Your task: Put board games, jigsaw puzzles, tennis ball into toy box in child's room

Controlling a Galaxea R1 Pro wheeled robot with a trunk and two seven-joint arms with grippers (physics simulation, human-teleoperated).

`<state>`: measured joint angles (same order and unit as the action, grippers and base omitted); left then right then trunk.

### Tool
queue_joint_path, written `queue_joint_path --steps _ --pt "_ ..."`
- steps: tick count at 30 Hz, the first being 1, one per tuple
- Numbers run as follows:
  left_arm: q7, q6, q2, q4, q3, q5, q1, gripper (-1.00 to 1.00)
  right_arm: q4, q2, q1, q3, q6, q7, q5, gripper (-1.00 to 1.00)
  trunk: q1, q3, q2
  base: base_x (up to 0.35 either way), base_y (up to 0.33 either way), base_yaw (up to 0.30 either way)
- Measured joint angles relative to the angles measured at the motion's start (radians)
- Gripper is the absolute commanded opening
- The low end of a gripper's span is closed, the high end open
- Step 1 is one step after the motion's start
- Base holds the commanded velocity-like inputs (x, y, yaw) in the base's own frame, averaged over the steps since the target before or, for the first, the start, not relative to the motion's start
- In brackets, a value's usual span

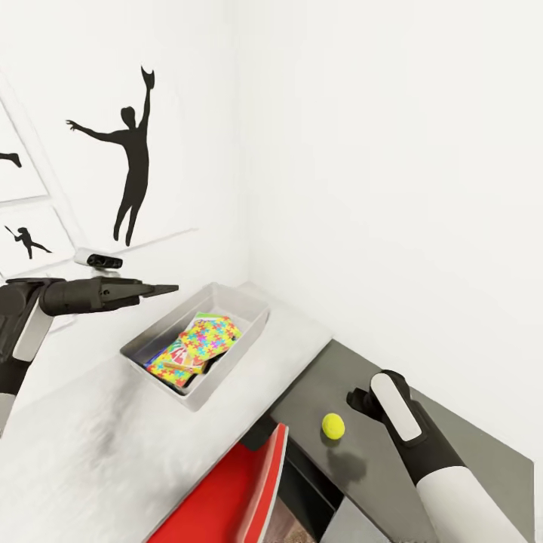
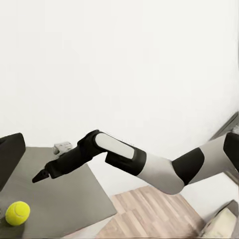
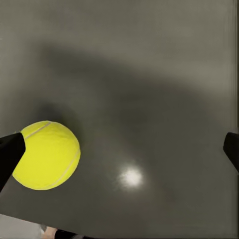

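Note:
A yellow tennis ball (image 1: 332, 426) lies on the dark grey table (image 1: 452, 445). My right gripper (image 1: 356, 399) hovers just above and beside it, open. In the right wrist view the tennis ball (image 3: 47, 155) sits close to one fingertip (image 3: 10, 154), with the other far apart (image 3: 232, 149). The grey toy box (image 1: 245, 302) stands on the light table and holds colourful jigsaw puzzles (image 1: 207, 332) and board games (image 1: 170, 360). My left gripper (image 1: 162, 289) is raised beside the box's far end, open and empty. The left wrist view looks at the ball (image 2: 17, 213) and the right gripper (image 2: 40, 175).
A red chair (image 1: 226, 490) stands against the front of the light table (image 1: 90, 452). White walls close in behind and to the right; one carries black silhouette figures (image 1: 132, 173). A small pale device with a dark front (image 1: 98, 259) sits by my left gripper. Wooden floor (image 2: 149, 214) lies below.

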<state>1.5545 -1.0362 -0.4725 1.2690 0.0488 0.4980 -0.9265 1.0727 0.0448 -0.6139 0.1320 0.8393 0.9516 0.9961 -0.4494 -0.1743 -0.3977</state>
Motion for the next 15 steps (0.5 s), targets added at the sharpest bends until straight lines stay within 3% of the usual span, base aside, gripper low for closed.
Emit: queue_joint_path --steps 5,15 --pt "0.0 0.0 -0.006 0.009 -0.002 -0.002 -0.009 1.0 0.0 -0.006 0.001 0.008 0.0 0.0 0.0 1.0 0.0 -0.008 0.0 0.0 0.0 -0.012" --pt "0.0 0.001 -0.006 0.011 0.004 -0.005 -0.011 1.0 0.0 -0.01 0.0 0.01 0.0 -0.001 0.0 1.0 0.0 -0.022 0.0 0.0 0.0 0.142"
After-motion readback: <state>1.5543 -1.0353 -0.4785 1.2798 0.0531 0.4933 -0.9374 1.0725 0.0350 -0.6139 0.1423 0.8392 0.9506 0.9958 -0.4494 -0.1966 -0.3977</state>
